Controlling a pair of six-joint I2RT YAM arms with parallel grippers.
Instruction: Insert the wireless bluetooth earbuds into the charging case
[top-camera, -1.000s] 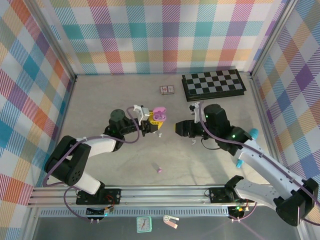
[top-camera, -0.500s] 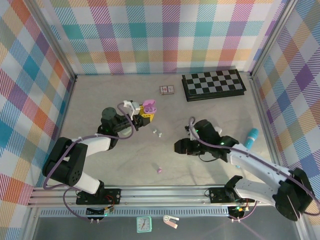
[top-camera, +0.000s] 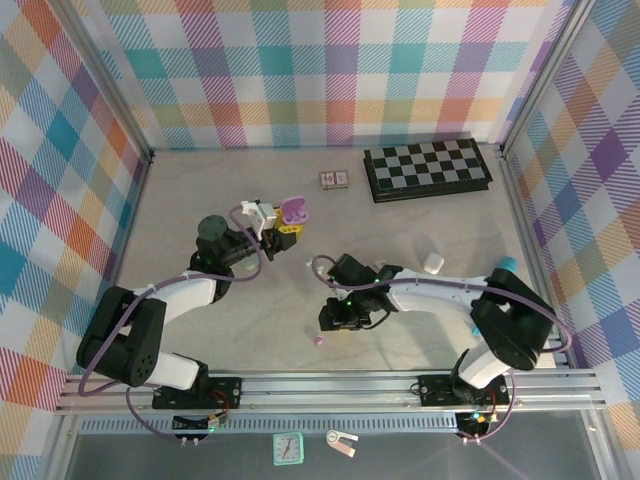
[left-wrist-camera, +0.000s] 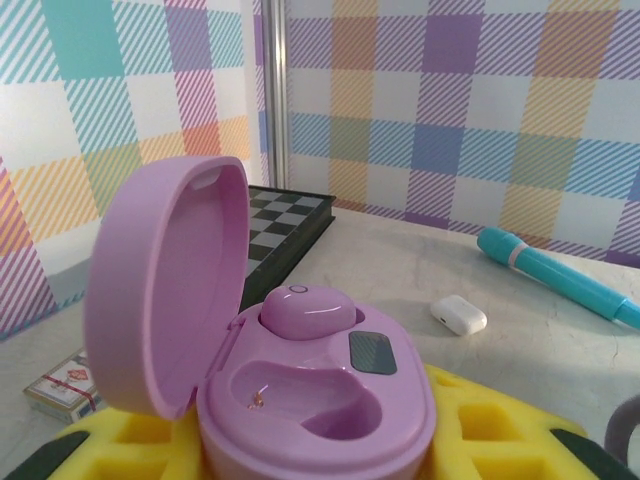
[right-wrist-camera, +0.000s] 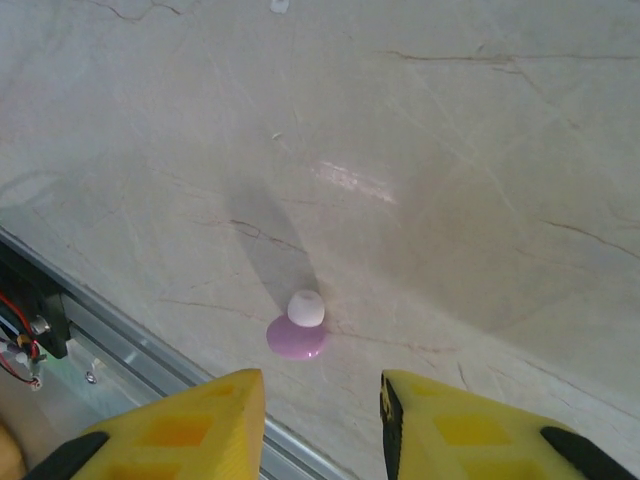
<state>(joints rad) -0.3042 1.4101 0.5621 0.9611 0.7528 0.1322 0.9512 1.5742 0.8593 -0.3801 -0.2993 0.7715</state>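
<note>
Pick-up step: the right end effector (right-wrist-camera: 322, 420) hovers part-open and empty just above the loose purple earbud (right-wrist-camera: 298, 330) on the desk (right-wrist-camera: 450, 150). The left end effector (top-camera: 285, 228) grips the open charging case (left-wrist-camera: 310, 400), one socket apparently empty. Next: descend, centre and pinch the bud

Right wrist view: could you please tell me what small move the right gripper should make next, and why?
Probably ease the right gripper forward and down over the purple earbud: it lies loose on the table just ahead of the parted jaws, and the open charging case has one empty seat.
</note>
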